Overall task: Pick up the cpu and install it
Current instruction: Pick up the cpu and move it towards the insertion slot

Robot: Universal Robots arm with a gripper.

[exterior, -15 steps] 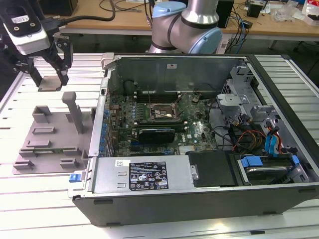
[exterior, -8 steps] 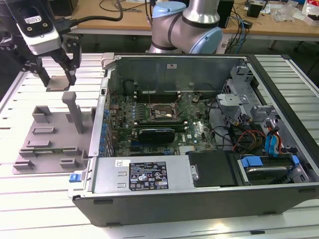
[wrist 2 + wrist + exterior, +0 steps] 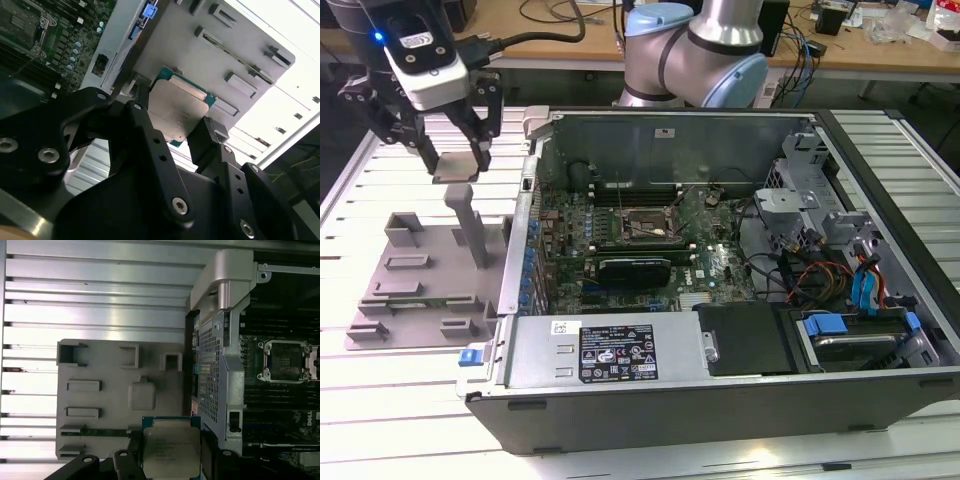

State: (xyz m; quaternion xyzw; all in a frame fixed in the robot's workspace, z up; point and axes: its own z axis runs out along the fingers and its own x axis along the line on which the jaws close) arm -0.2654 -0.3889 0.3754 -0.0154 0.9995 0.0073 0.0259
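My gripper hangs at the exterior view's upper left, above the grey fixture plate and outside the open computer case. It is shut on the cpu, a flat silvery square with a thin green edge. Both wrist views show the cpu clamped between the black fingers, lifted clear of the fixture plate. The silvery socket frame on the motherboard stands open to the exterior view's right of the gripper.
A tall grey post rises from the fixture plate just below the gripper. The case's side wall lies between gripper and motherboard. Cables and a drive cage fill the case's right part.
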